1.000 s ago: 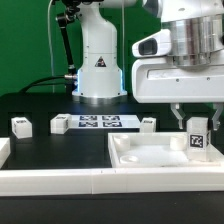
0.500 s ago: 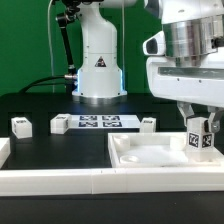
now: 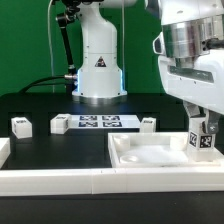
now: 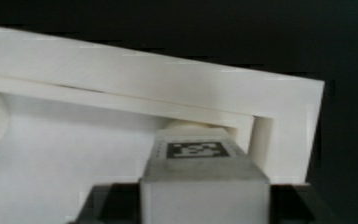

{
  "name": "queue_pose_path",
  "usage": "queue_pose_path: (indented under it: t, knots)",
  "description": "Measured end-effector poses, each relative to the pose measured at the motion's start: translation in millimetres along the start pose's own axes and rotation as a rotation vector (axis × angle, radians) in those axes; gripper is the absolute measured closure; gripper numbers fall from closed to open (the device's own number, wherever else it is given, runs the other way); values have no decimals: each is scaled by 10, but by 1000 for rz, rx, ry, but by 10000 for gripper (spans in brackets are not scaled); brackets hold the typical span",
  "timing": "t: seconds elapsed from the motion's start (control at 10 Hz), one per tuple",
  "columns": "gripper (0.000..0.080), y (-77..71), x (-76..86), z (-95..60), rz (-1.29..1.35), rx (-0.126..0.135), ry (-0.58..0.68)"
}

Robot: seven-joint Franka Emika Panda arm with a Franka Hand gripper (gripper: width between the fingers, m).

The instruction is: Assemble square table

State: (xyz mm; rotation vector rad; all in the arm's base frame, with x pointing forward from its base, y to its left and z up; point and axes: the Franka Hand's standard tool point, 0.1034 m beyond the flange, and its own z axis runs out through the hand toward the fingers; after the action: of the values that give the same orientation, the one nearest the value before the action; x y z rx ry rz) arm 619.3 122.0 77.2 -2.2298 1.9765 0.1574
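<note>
The white square tabletop (image 3: 150,156) lies with its raised rim up at the exterior view's lower right. My gripper (image 3: 201,128) is shut on a short white tagged leg (image 3: 201,141) and holds it upright over the slab's corner at the exterior view's right. In the wrist view the leg (image 4: 202,152) sits between the jaws, just above the inside corner of the tabletop rim (image 4: 282,100). Three other legs lie on the black table: two at the exterior view's left (image 3: 20,125) (image 3: 60,124) and one nearer the middle (image 3: 148,123).
The marker board (image 3: 97,122) lies flat in front of the robot base (image 3: 98,70). A long white barrier rail (image 3: 60,180) runs along the front edge, and a short piece of rail (image 3: 4,150) shows at the exterior view's far left.
My gripper has turned with the leg in it, keeping the leg over the slab's corner. The other parts have not moved.
</note>
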Motion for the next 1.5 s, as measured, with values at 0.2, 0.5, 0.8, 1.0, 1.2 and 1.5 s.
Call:
queue_pose_path:
  t: [0.2,0.5,0.8,1.0,1.2,1.5]
  knots:
    - [446,-2,-17,5,20,2,0]
    - [184,36,-34,-4,-115,-44,-12]
    - [151,4,-12,-10,-388,-36,-16]
    - [150,3,-6,-10,-586,-34,-19]
    - [150,20,9,-25,-825,-65,8]
    - [150,-34,-13,-32,-1230,-98,85]
